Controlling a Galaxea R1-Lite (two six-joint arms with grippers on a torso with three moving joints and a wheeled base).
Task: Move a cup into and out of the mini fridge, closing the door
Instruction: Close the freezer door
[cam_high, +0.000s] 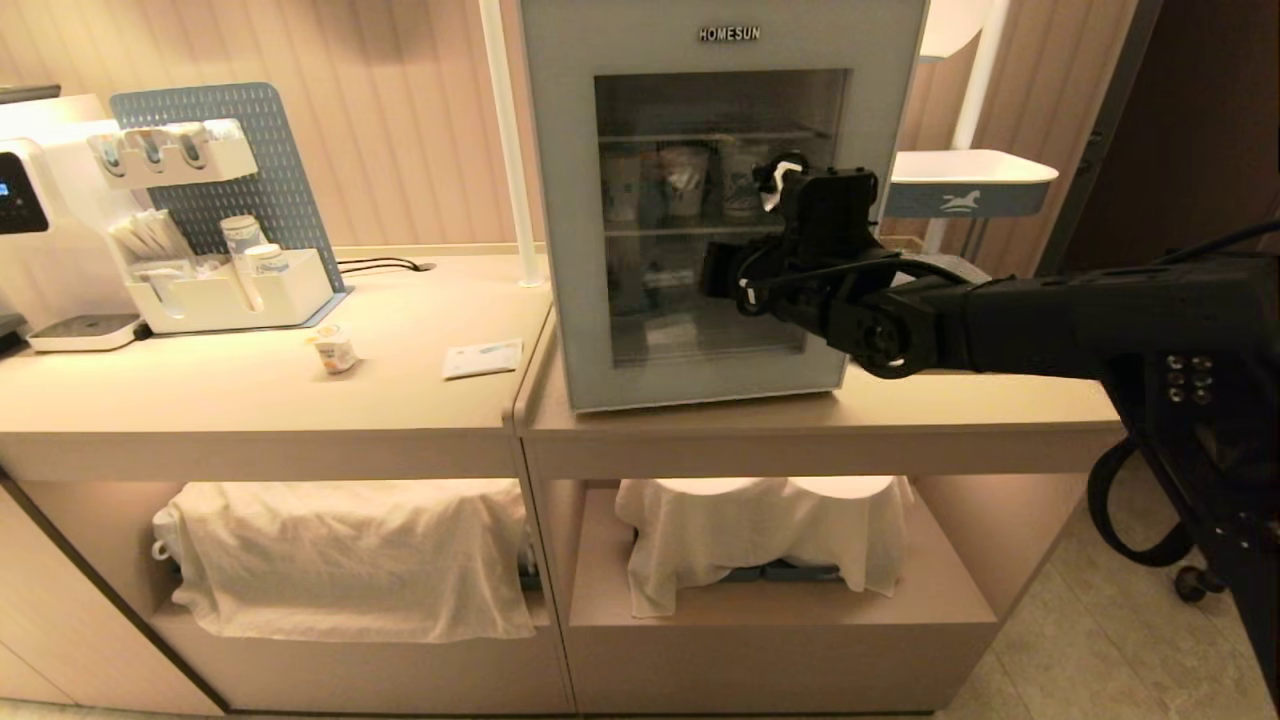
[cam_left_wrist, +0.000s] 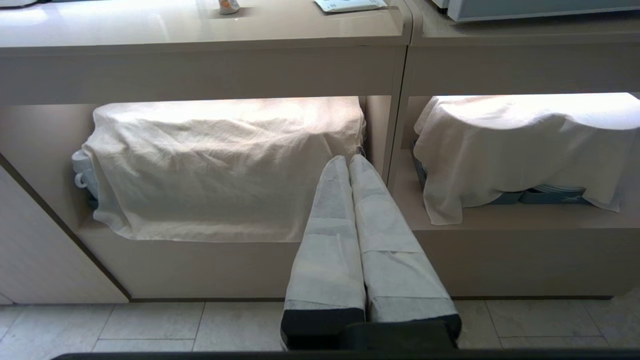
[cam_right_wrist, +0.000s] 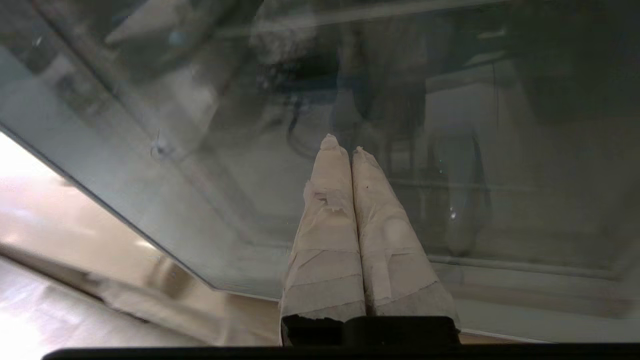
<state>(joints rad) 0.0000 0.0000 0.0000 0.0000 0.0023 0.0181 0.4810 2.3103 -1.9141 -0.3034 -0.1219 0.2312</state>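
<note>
Here the mini fridge (cam_high: 720, 200) stands with its door (cam_high: 570, 250) not quite closed. The right gripper (cam_right_wrist: 341, 145), fingers pressed together and empty, sits against the door's glass. The cup (cam_high: 335, 350) rests on the counter (cam_high: 250, 390) left of the fridge. The left gripper (cam_left_wrist: 348, 160), also pressed together, hangs below that counter.

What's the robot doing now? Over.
Right gripper shut, empty, at the not quite closed door glass. Left gripper shut, parked low. Cup on counter. Nothing blocking.

The pale grey-blue door (cam_high: 720, 60) of the white mini fridge (cam_high: 700, 390) stands not quite closed, while the tiny orange-labelled cup (cam_high: 334, 350) sits upright on the counter, well apart.
</note>
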